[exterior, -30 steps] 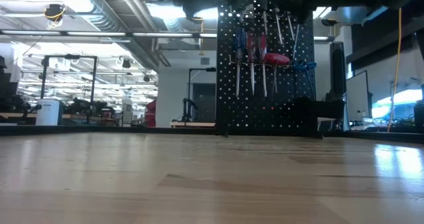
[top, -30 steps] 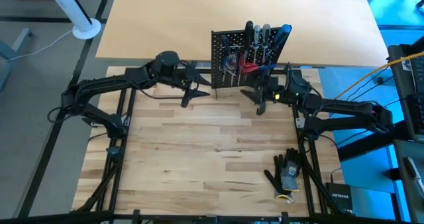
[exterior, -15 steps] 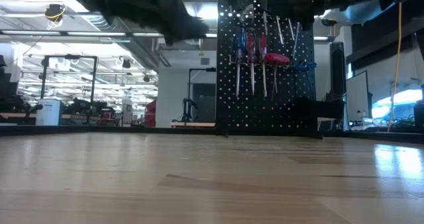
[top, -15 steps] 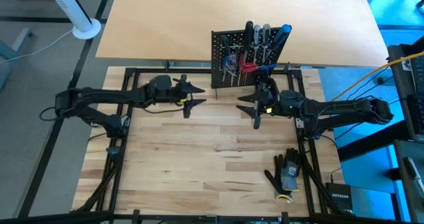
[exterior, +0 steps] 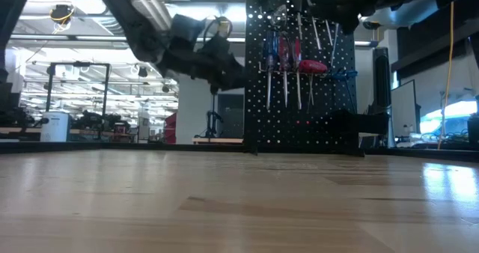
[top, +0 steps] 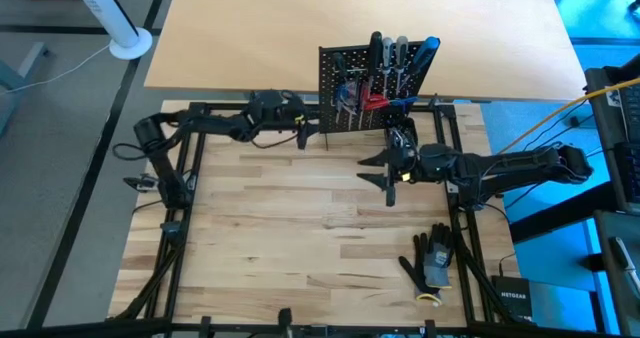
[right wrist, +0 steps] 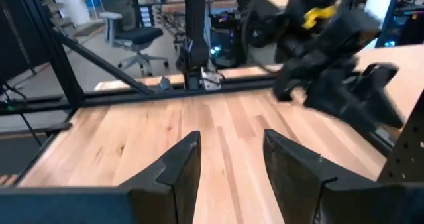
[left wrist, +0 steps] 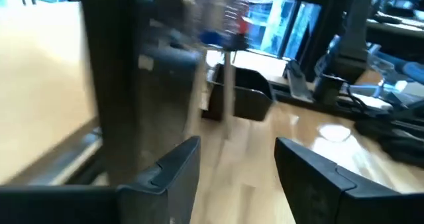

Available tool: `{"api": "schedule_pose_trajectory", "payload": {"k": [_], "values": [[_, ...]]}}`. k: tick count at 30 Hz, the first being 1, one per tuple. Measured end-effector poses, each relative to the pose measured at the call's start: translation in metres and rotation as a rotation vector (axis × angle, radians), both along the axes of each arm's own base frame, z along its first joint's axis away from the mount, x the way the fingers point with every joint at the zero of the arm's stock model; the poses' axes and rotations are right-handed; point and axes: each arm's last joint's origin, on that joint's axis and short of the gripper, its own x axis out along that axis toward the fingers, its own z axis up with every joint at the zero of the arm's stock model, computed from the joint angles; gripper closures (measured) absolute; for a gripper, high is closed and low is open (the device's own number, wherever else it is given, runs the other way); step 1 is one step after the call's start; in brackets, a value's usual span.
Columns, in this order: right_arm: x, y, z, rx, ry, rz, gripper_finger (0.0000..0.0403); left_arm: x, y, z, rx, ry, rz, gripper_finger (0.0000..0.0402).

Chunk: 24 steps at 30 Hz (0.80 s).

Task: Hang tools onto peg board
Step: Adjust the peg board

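The peg board (top: 372,90) stands upright at the table's far edge, and several tools (exterior: 285,58) hang on its front: screwdrivers with red and blue handles, their thin shafts pointing down. My left gripper (top: 304,132) hovers open and empty just off the board's left edge, well above the table in the low view (exterior: 230,75). The left wrist view shows the board's edge (left wrist: 116,78) blurred beyond the open fingers. My right gripper (top: 377,176) stands open and empty in front of the board, above the table, pointing toward the table's left.
A pair of black gloves (top: 432,261) lies near the table's right front. Black frame rails (top: 190,168) run along the table's left, right and far sides. A light tabletop (top: 300,28) lies behind the board. Bare wood (top: 300,238) spreads across the middle and near part.
My left gripper has come down and gone toward the far edge and the peg board's left side, rolling a little as the arm stretched out. My right gripper has swung away from the board toward the near edge and turned to point to the table's left, then kept still.
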Motion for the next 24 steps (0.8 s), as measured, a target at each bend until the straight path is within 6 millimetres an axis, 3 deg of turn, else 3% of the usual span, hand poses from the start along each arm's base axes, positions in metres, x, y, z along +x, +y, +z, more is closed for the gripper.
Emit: {"api": "schedule_pose_trajectory", "payload": {"k": [6, 24], "values": [[-0.001, 0.008, -0.003, -0.016, 0.031, -0.021, 0.0240, 0.005, 0.020, -0.007, 0.006, 0.003, 0.019, 0.0218], [-0.001, 0.013, -0.003, -0.045, 0.031, -0.035, 0.0240, -0.001, 0.033, -0.009, 0.098, 0.045, 0.177, 0.0218]]}}
